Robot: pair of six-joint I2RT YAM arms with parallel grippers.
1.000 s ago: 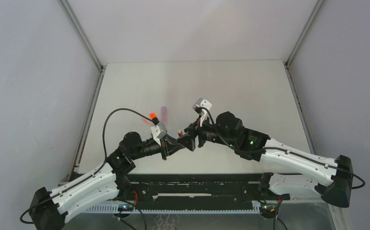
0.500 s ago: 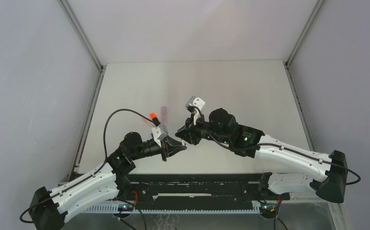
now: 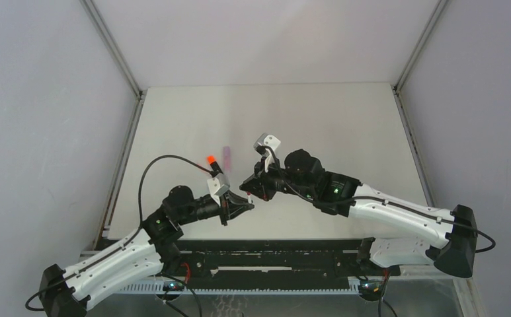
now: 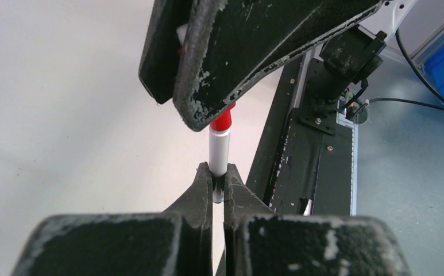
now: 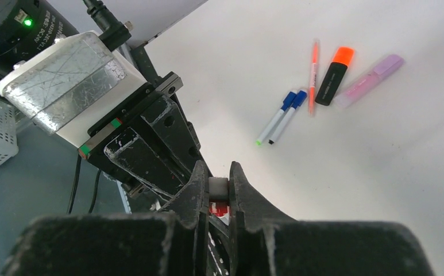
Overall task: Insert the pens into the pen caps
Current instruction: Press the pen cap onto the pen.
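surface: white table (image 5: 392,149) | lying on it: five pens (image 5: 313,75), clustered

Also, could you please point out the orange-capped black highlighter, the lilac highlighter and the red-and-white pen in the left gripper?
orange-capped black highlighter (image 5: 329,83): right wrist view, black body.
lilac highlighter (image 5: 364,84): right wrist view, mid-barrel.
red-and-white pen (image 4: 219,154): left wrist view, white barrel.
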